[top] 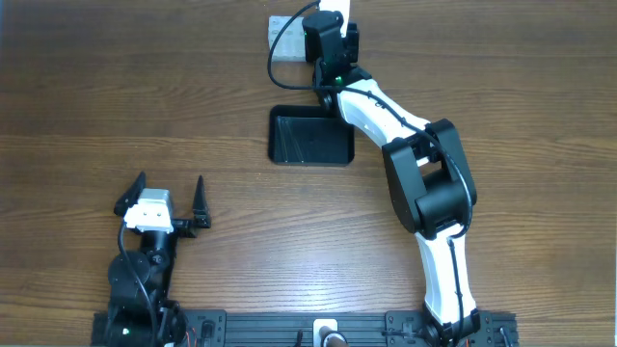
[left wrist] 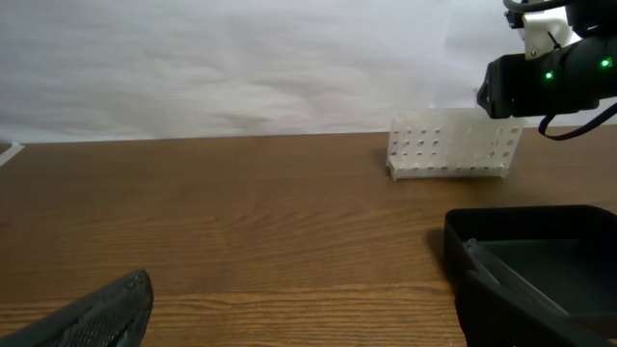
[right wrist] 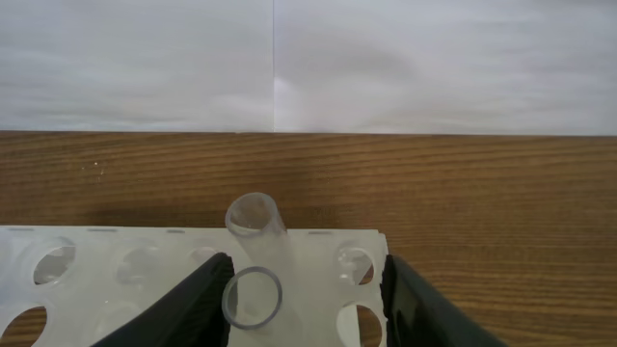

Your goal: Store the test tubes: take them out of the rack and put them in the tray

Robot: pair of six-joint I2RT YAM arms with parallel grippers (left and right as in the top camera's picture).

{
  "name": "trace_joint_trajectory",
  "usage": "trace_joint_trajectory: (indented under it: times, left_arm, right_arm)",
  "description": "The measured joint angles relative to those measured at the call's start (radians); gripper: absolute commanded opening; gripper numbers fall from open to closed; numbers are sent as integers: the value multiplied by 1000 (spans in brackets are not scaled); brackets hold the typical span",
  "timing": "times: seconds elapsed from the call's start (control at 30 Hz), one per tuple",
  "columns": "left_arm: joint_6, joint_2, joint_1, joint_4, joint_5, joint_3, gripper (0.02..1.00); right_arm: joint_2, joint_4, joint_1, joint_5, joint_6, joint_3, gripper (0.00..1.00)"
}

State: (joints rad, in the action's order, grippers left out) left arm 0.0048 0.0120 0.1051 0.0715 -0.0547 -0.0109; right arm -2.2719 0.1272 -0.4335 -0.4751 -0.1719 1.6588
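The right gripper (right wrist: 307, 268) has its two black fingers (right wrist: 204, 301) spread apart, one on each side of two clear test tubes, and neither finger visibly touches the glass. The first test tube (right wrist: 256, 229) stands in the rack with its open rim raised above the top plate. The second test tube (right wrist: 253, 298) shows as a round rim just in front of the first. Both sit in the one white rack (right wrist: 106, 280), whose top is a grid of round holes (the other holes in sight look empty). From above, the rack (top: 286, 39) lies at the far edge of the wooden table (top: 96, 96), slightly right of centre, with the right arm stretched out over it.

Nearer than the rack, and apart from it, lies one black rectangular tray (top: 308, 137). Whether a tube lies inside cannot be told.

The left gripper (top: 166, 198) rests well away, near and to the left, with its two pointed fingers wide apart and nothing between them. From its wrist camera the tray (left wrist: 525, 260) sits to the right and the rack (left wrist: 448, 145) farther off, before a plain white wall (left wrist: 193, 58)
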Motion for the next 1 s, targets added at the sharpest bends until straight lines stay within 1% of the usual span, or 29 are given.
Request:
trace_joint_trajectory:
  times: [0.1, 0.3, 0.47, 0.63, 1.0]
  left_arm:
    - [0, 0, 0, 0, 0, 0, 1000]
    - [0, 0, 0, 0, 0, 0, 1000]
    - [0, 0, 0, 0, 0, 0, 1000]
    - [0, 0, 0, 0, 0, 0, 1000]
    - [0, 0, 0, 0, 0, 0, 1000]
  right_arm:
    - [-2, 0, 0, 0, 0, 0, 454]
    - [-2, 1, 0, 5, 0, 0, 367]
    - [-3, 3, 0, 7, 0, 0, 336]
    - [-5, 3, 0, 7, 0, 0, 281]
    - [-6, 4, 0, 14, 0, 0, 237]
